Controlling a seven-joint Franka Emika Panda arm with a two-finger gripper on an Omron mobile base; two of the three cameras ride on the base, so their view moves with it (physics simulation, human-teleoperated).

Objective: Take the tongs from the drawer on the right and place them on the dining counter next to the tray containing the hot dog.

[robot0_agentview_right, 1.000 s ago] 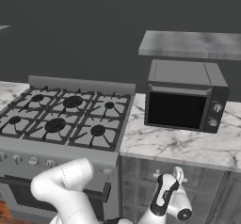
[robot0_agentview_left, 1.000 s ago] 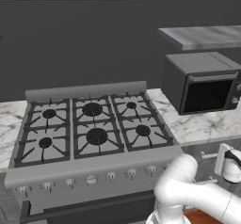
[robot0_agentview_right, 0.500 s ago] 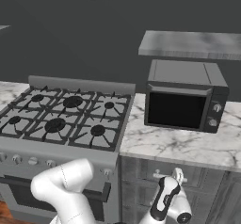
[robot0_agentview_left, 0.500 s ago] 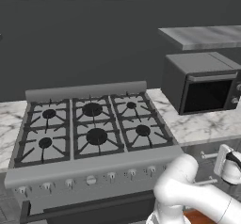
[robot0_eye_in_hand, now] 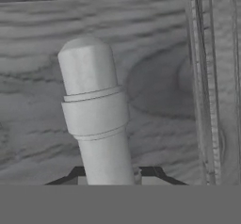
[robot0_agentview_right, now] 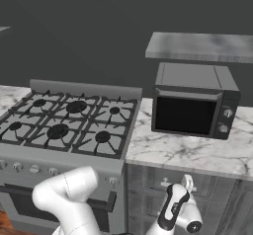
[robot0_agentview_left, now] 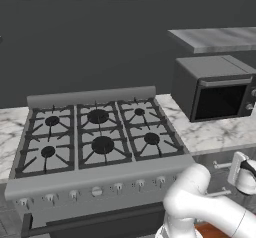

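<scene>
The pale grey cylindrical drawer handle, with its rounded end and a ringed collar, stands out from a grey wood-grain drawer front just under the white, grey-veined marble wall counter. The robot's two-finger gripper has its dark tips closed narrowly on this handle, one tip on each side of its shaft. From the right base view the white hand sits low against the cabinet face, right of the stove. On the counter above rests a dark grey box-shaped microwave with a black glass door. Beside it, to the left, is a grey six-burner gas stove with black grates and a row of knobs along its front. A grey marble shelf hangs on the dark wall above the microwave.
</scene>
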